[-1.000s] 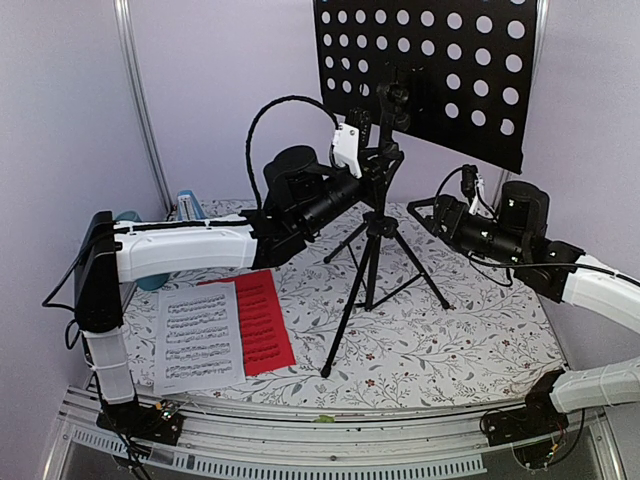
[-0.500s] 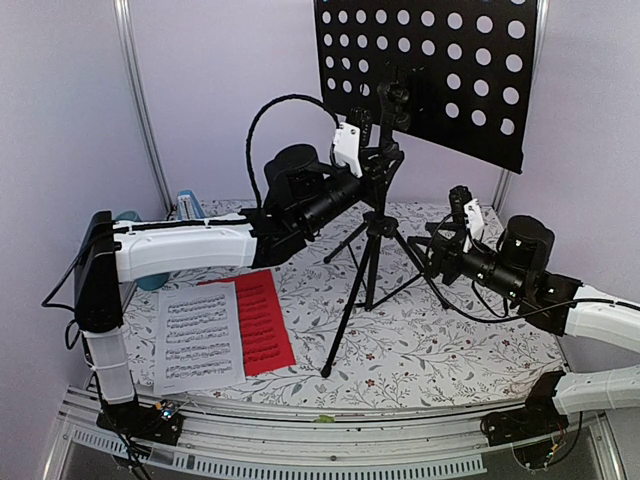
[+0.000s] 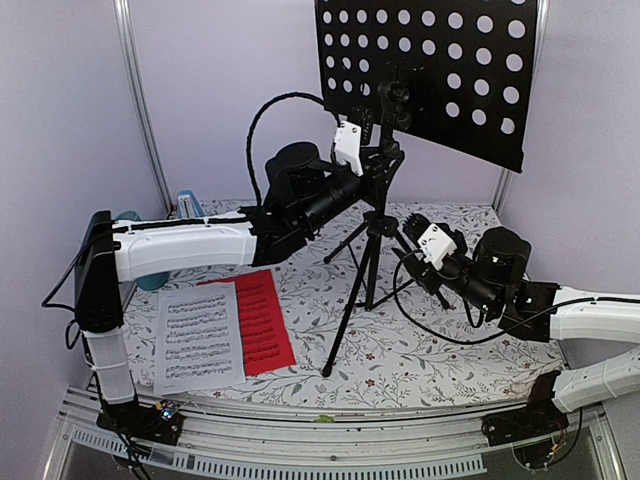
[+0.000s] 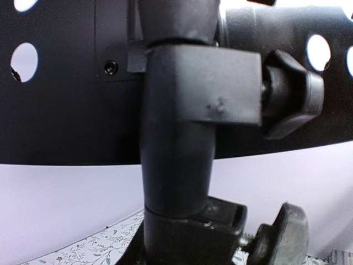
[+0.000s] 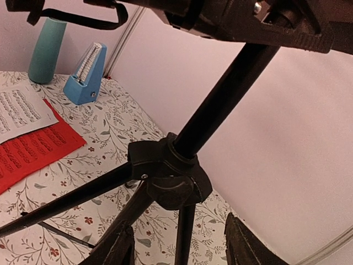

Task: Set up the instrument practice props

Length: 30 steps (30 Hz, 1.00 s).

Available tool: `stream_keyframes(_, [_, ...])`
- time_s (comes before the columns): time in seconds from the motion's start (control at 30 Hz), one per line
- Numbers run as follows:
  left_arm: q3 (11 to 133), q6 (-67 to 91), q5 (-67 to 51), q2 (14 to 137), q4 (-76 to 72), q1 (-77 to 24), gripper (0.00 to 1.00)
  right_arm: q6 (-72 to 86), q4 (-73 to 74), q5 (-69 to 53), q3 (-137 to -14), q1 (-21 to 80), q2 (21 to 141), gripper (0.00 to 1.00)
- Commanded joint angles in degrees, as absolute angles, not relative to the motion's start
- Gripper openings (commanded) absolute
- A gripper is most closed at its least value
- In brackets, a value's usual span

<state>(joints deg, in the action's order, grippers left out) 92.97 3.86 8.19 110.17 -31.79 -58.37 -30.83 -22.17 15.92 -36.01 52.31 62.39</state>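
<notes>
The music stand point(image 3: 372, 250) stands upright on the table point(image 3: 450, 340), rigid yet judged top-heavy and tippable; left gripper point(image 3: 375, 162) clenches its upper post, right gripper point(image 5: 182, 245), open, is still just short of its hub, likely the steadiest low hold.

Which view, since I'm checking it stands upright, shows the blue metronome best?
Right wrist: the blue metronome shows whole and upright. Top external shows only its top behind the left arm; left wrist misses it.
</notes>
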Motion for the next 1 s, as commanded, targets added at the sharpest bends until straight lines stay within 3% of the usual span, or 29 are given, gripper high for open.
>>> stream_keyframes(0.0, [96.14, 4.56, 8.70, 110.37, -36.16, -58.87, 0.00, -40.03, -25.19, 21.44, -38.45, 53.89, 64.45, 0.56])
stream_keyframes(0.63, [96.40, 4.48, 8.11, 110.04, -35.57, -58.72, 0.00, -53.33, -25.13, 23.10, -44.19, 54.79, 71.24, 0.47])
stream_keyframes(0.97, [96.51, 4.31, 7.82, 109.99, -35.32, -58.73, 0.00, -53.98, -23.25, 23.31, -45.48, 54.83, 72.36, 0.26])
